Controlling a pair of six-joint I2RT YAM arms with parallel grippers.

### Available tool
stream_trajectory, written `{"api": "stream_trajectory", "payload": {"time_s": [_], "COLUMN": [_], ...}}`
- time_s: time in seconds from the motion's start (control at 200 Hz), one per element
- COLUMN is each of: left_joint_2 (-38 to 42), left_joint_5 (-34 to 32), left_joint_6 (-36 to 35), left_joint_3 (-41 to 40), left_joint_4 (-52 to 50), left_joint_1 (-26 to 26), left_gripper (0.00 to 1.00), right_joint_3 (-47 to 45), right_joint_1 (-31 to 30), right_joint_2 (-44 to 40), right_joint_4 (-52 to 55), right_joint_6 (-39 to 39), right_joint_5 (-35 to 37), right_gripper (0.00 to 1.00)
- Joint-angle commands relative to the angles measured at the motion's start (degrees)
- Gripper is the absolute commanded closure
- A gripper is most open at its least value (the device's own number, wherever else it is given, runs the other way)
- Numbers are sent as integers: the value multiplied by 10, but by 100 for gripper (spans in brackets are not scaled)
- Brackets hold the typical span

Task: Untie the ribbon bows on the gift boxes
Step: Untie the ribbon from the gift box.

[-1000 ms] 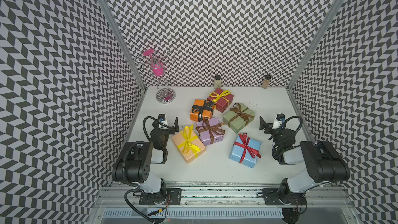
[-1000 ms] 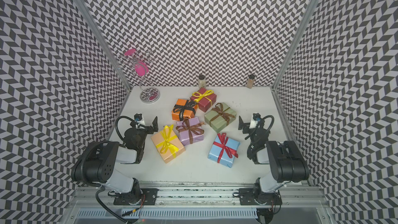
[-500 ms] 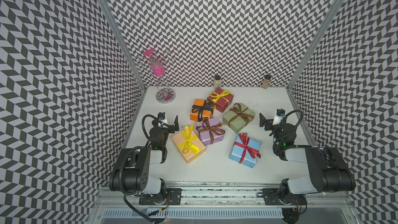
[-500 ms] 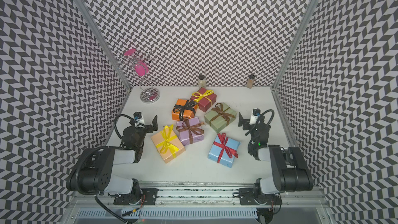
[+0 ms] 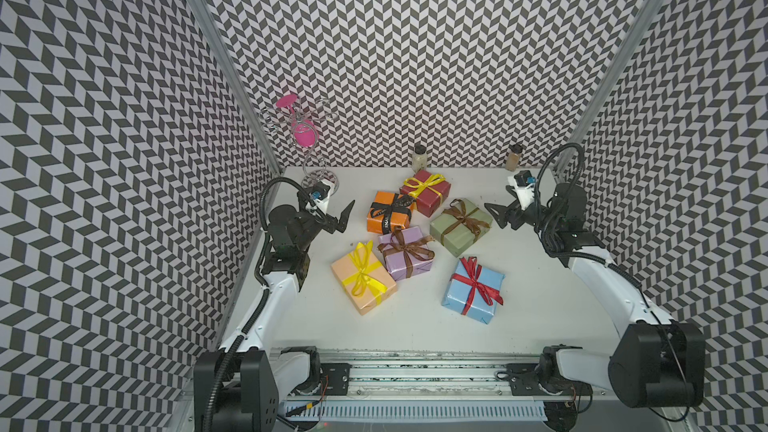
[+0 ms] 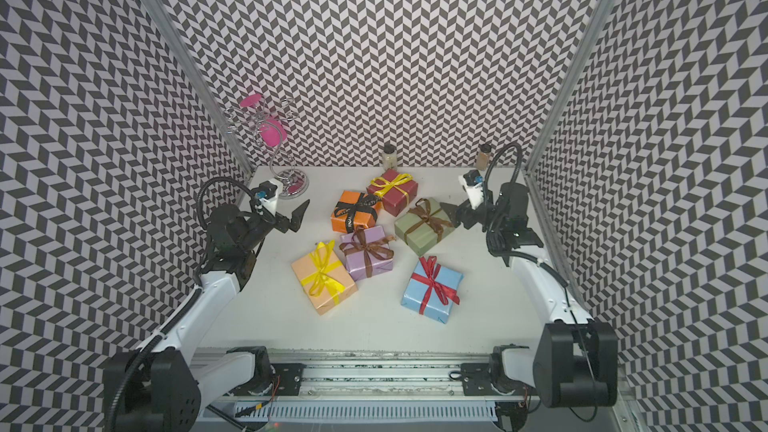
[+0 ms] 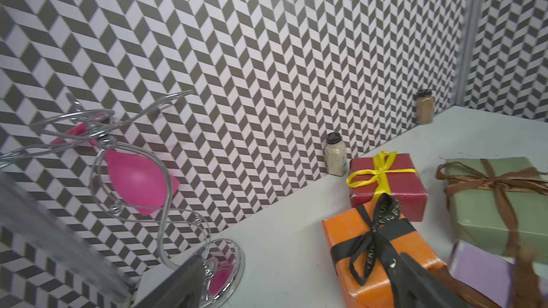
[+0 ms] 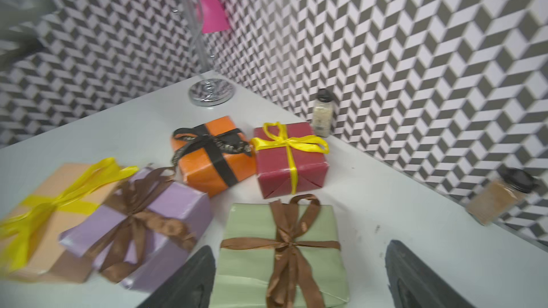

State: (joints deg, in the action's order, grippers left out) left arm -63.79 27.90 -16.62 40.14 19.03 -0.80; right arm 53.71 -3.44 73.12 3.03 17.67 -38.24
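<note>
Six gift boxes sit mid-table, each with a tied ribbon bow: peach [image 5: 376, 292] with yellow, lilac [image 5: 415, 268] with brown, orange [image 5: 376, 218] with black lettered ribbon [image 5: 390, 211], dark red [image 5: 436, 197] with yellow, sage green [image 5: 446, 228] with brown bow [image 8: 289, 242], light blue [image 5: 457, 301] with red bow [image 5: 477, 284]. My left gripper [image 5: 347, 216] hangs open left of the orange box, holding nothing. My right gripper [image 5: 494, 214] is open just right of the sage green box; in the right wrist view its fingers [image 8: 189, 280] flank that box's near end.
A chrome wire stand with a pink piece [image 5: 305, 145] rises at the back left; its base [image 7: 225, 271] is close to my left gripper. Two spice jars [image 5: 419, 156] [image 5: 513, 157] stand against the back wall. Patterned walls close in both sides.
Both arms have stretched out from their folded pose. My right gripper moved forward and left towards the sage green box. My left gripper moved a little farther in. No box has shifted.
</note>
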Motion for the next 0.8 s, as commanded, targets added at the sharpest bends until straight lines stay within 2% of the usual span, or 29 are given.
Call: {"api": "stream_trajectory", "payload": {"time_s": [0.0,0.16,0.325,0.456,0.581,0.796], "left_joint_2": [15,19,11,-4,-17,-43], "left_joint_5": [44,41,24,-12,-31,-47], "left_joint_6": [4,-12,-47,-66,-76,-75], "left_joint_3": [-19,-28,-40,-57,-59,-62], "left_joint_4": [-64,-79,-87,-68,-63,-49], "left_joint_1": [13,56,102,141,169,194], "left_gripper": [0,0,2,2,2,2], "right_joint_3": [17,25,63,126,178,179], "right_joint_1": [-67,-146,-200,-203,-204,-204], "right_joint_2": [4,29,118,198,255,285], "right_joint_4": [108,89,103,138,176,175], "right_joint_6": [-4,-42,-36,-23,-12,-12], "right_joint_5": [-60,-36,-2,10,14,12], "right_gripper": [17,25,33,43,44,44]}}
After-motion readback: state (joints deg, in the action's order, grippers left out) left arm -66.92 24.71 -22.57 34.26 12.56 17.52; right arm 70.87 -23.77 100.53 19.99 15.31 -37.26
